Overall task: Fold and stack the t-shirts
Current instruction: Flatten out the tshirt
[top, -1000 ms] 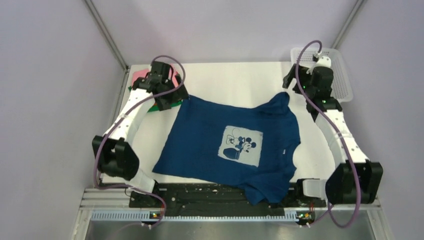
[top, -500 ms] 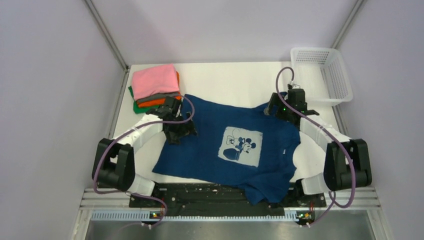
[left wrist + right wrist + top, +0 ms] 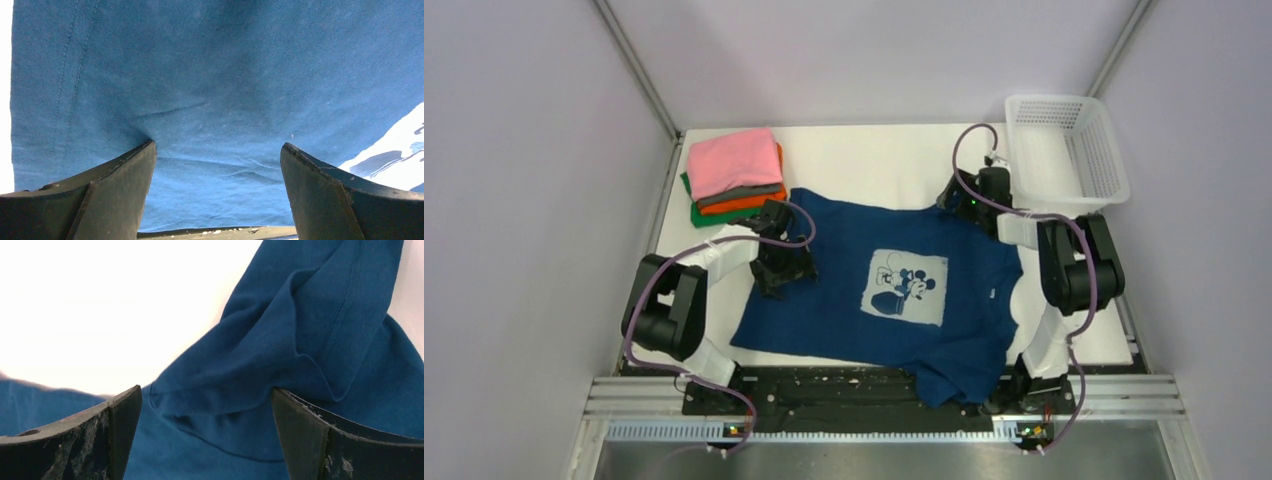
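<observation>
The navy t-shirt [image 3: 879,285] lay spread print-up across the middle of the frame, its upper-right sleeve [image 3: 310,330] bunched. The folded stack [image 3: 734,178] sat at upper left. Both claws were released: my left gripper [image 3: 217,150] rested wide on the cloth near the shirt's left edge, and my right gripper [image 3: 207,395] straddled the rumpled sleeve. I judged that sleeve needed flattening first, pinching one layer only.

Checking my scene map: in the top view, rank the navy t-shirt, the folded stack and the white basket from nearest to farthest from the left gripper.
From the left gripper:
1. navy t-shirt: directly under the open fingers, at its left part.
2. folded stack: just beyond, in the far-left corner.
3. white basket: far-right corner, well past the shirt.
</observation>
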